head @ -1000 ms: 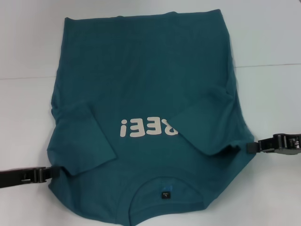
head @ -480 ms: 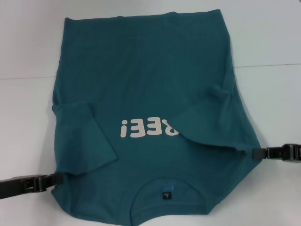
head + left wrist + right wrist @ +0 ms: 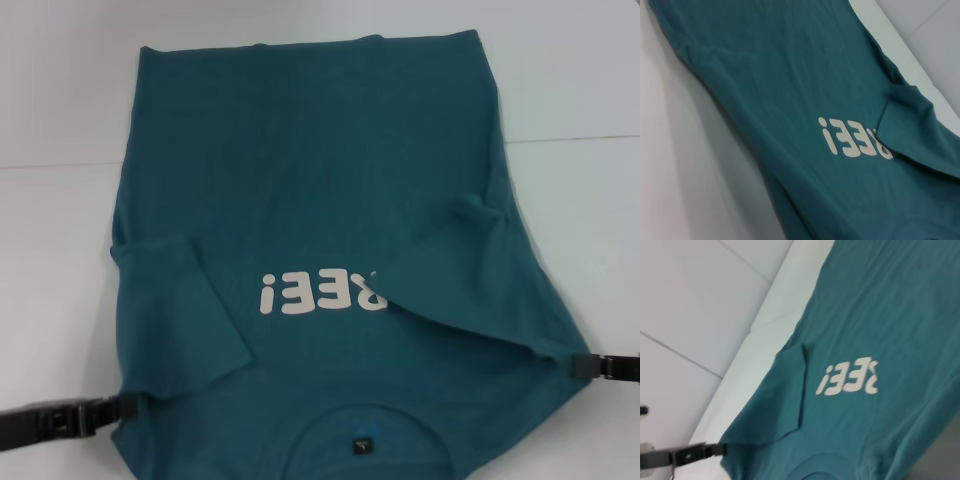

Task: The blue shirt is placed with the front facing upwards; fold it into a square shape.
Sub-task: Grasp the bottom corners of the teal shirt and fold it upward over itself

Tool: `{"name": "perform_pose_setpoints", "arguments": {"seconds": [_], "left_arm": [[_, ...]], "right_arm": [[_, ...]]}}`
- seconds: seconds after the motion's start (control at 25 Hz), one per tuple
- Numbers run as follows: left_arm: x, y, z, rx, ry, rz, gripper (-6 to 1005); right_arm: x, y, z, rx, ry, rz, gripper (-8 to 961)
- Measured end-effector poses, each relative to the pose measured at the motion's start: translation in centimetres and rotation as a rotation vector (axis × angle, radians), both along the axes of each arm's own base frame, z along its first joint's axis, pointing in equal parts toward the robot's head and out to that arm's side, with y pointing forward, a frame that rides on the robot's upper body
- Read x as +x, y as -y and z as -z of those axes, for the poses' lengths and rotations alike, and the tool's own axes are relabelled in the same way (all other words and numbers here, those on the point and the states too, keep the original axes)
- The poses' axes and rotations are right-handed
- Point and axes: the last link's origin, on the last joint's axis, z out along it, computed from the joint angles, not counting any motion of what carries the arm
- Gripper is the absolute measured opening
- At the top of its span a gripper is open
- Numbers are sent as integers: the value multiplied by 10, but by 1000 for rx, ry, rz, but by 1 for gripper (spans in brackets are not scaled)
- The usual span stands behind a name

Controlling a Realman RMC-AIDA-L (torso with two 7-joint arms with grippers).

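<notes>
The blue shirt (image 3: 320, 170) lies front up on the white table, its white lettering (image 3: 320, 293) upside down to me and its neck label (image 3: 362, 445) at the near edge. Both short sleeves are folded inward over the chest, the left sleeve (image 3: 180, 305) and the right sleeve (image 3: 460, 270). My left gripper (image 3: 125, 407) is shut on the shirt's left shoulder edge. My right gripper (image 3: 580, 366) pinches the right shoulder edge at the far right. The right wrist view shows the left gripper (image 3: 715, 450) holding that corner. The left wrist view shows the shirt (image 3: 790, 75) and its lettering (image 3: 855, 141).
The white table (image 3: 60, 250) surrounds the shirt, with a seam line (image 3: 570, 140) running across it behind the sleeves. The shirt's hem (image 3: 300, 45) lies at the far side.
Both grippers have moved toward me, the right one also outward to the right. The shirt has slid with them, so lettering and collar sit closer to the near edge.
</notes>
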Motion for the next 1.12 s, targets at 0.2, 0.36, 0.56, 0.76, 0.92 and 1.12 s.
{"name": "perform_pose_setpoints", "arguments": {"seconds": [0.2, 0.36, 0.56, 0.76, 0.92, 1.12], "left_arm": [[-1, 13, 1, -20, 32, 4, 0], [-1, 25, 0, -19, 81, 21, 0], [-3, 37, 0, -26, 99, 21, 1], [-6, 43, 0, -31, 103, 13, 1], [-6, 48, 0, -41, 110, 19, 1], [-6, 53, 0, -53, 118, 23, 0]], "right_arm": [[13, 14, -9, 41, -6, 38, 50], [19, 27, -14, 59, -16, 45, 50], [26, 40, -18, 73, -22, 57, 49], [32, 53, -17, 68, -25, 78, 49], [36, 65, -16, 71, -37, 100, 49], [41, 78, -17, 87, -52, 133, 50]]}}
